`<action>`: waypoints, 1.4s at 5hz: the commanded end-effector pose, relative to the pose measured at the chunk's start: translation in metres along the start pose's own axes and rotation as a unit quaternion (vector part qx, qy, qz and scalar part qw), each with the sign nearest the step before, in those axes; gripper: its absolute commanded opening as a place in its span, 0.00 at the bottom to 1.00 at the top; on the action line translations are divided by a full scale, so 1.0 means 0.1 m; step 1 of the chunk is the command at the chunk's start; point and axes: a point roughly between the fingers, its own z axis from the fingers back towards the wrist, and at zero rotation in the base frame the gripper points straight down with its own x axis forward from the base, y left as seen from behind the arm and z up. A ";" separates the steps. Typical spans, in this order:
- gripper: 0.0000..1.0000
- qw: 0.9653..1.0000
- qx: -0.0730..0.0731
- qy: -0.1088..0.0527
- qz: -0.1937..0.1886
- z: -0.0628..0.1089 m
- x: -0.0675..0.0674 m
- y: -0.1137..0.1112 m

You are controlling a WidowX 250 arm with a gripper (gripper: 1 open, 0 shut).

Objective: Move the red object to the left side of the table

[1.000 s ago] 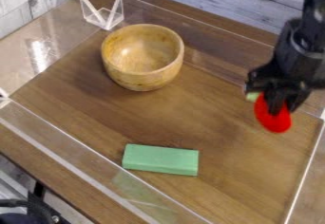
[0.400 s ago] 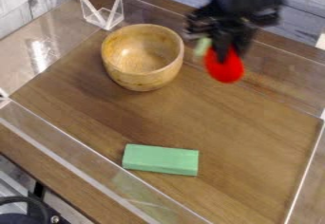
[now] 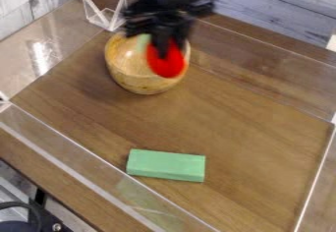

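The gripper (image 3: 165,37) is motion-blurred; it and the red object (image 3: 167,60) hide part of the wooden bowl (image 3: 136,67).

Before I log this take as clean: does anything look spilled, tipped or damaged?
Nothing stands out. The wooden bowl sits upright, the green block lies flat on the table, and the red object hangs from the gripper in front of the bowl.
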 end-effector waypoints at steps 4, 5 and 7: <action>0.00 0.999 0.000 -0.019 -0.050 -0.49 0.73 0.69; 0.00 0.998 0.002 -0.010 -0.070 -0.53 0.74 0.70; 0.00 0.993 0.001 0.015 -0.116 -0.69 0.76 0.69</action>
